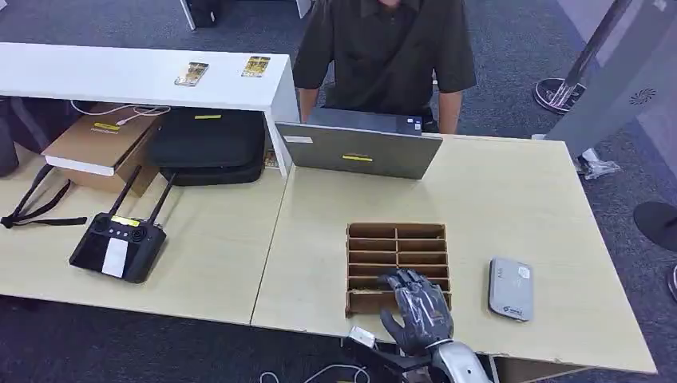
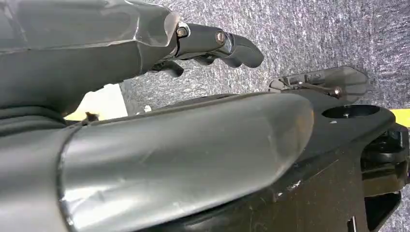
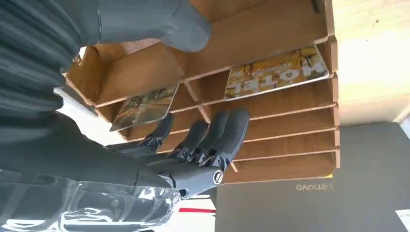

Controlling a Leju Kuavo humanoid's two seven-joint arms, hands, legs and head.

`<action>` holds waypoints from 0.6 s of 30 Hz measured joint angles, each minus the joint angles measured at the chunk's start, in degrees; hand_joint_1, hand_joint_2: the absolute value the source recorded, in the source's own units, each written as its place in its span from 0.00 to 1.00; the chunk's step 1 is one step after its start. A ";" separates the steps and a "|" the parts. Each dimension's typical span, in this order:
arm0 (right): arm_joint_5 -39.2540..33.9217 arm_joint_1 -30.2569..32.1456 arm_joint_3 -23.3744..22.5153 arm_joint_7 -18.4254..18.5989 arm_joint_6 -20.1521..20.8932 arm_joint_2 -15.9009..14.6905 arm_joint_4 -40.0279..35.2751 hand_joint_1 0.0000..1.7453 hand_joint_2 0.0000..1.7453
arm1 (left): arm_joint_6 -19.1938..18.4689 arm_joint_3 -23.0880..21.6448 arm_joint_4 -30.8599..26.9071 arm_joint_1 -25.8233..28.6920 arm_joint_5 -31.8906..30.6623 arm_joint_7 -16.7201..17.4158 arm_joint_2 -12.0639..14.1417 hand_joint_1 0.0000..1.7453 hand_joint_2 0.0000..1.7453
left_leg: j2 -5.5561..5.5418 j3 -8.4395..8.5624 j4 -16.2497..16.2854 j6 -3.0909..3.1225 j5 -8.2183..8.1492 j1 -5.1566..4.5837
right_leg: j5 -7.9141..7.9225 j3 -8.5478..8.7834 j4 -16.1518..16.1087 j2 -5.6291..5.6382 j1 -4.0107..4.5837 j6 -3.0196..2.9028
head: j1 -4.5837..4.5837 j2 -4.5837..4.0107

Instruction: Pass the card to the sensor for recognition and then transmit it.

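A thin, stiff, light card (image 3: 145, 106) is best pinched at its protruding edge; the right hand (image 1: 417, 309) is held spread, empty

The right hand (image 1: 417, 307) hides the rack's (image 1: 397, 231) near slots, perhaps holding cards.

surface: pale wood table (image 1: 519, 199) | on it: wooden slotted rack (image 1: 397, 239); grey sensor (image 1: 510, 289); laptop (image 1: 359, 150); black controller (image 1: 117, 246)

Two yellow-printed cards (image 3: 275, 73) (image 3: 145, 106) lying in wooden rack (image 1: 397, 233) slots; grey sensor (image 1: 510, 289) flat beside rack.
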 joint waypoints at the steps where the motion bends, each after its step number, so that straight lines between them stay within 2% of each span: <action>1: -0.04 0.09 0.00 0.00 -0.09 -0.04 -0.26 0.46 1.00 | 0.02 0.00 0.00 0.01 -0.04 0.00 0.00 0.00 0.00 | 0.00 0.00 0.00 0.00 0.00 0.00 | 0.00 0.00 0.00 0.00 0.00 0.00 | 0.00 0.00; 3: -0.07 0.31 -0.04 0.00 -0.53 -0.13 -0.90 0.60 1.00 | 0.02 0.00 0.00 0.06 -0.15 0.00 0.00 0.00 0.00 | 0.00 0.00 0.00 0.00 0.00 0.00 | 0.00 0.00 0.00 0.00 0.00 0.00 | 0.00 0.00; 4: -0.07 0.35 -0.07 0.00 -0.61 -0.17 -1.16 0.78 1.00 | 0.04 0.00 0.00 0.09 -0.15 0.00 0.00 0.00 0.00 | 0.00 0.00 0.00 0.00 0.00 0.00 | 0.00 0.00 0.00 0.00 0.00 0.00 | 0.00 0.00; 5: -0.07 0.46 -0.11 0.00 -0.70 -0.22 -1.42 0.92 1.00 | 0.04 0.02 0.00 0.10 -0.17 0.00 0.00 0.00 0.00 | 0.00 0.00 0.00 0.00 0.00 0.00 | 0.00 0.00 0.00 0.00 0.00 0.00 | 0.00 0.00; 6: -0.04 0.56 -0.15 -0.02 -0.88 -0.28 -1.70 0.96 1.00 | 0.09 0.00 0.00 0.12 -0.22 0.00 0.00 0.00 0.00 | 0.00 0.00 0.00 0.00 0.00 0.00 | 0.00 0.00 0.00 0.00 0.00 0.00 | 0.00 0.00; 8: 0.24 0.71 -0.28 0.02 -1.49 -0.35 -2.05 1.00 1.00 | 0.13 0.00 0.00 0.18 -0.33 0.00 0.00 0.00 0.00 | 0.00 0.00 0.00 0.00 0.00 0.00 | 0.00 0.00 0.00 0.00 0.00 0.00 | 0.00 0.00; 18: 1.25 1.13 -0.50 0.28 -2.58 -0.46 -2.36 0.98 1.00 | 0.15 0.02 0.00 0.22 -0.39 0.00 0.00 0.00 0.00 | 0.00 0.00 0.00 0.00 0.00 0.00 | 0.00 0.00 0.00 0.00 0.00 0.00 | 0.00 0.00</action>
